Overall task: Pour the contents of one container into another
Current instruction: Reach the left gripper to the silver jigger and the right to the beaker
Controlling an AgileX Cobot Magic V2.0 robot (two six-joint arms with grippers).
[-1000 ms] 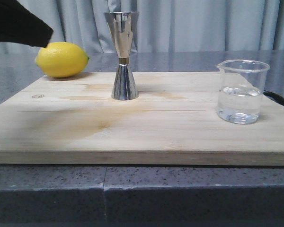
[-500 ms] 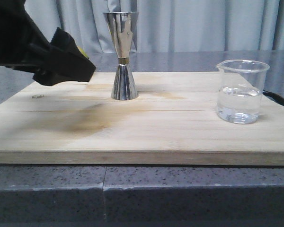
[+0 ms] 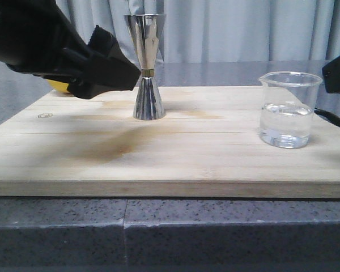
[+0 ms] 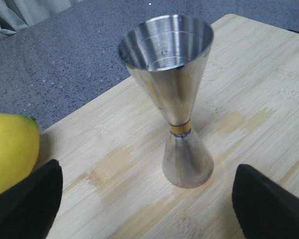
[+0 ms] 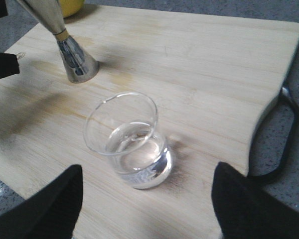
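On wood, clear beaker (image 3: 289, 110) holds water, upright.

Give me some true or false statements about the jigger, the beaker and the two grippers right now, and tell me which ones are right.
1. The jigger stands upright on the cutting board. True.
2. The beaker is empty. False: clear liquid fills its lower part.
3. The left gripper is shut on the jigger. False: its fingers are spread to either side of the jigger, apart from it.
4. The right gripper is open, with the beaker ahead between its fingers. True.
5. The lemon sits inside the jigger. False: it lies beside the board's edge, and the jigger's top cup looks empty.
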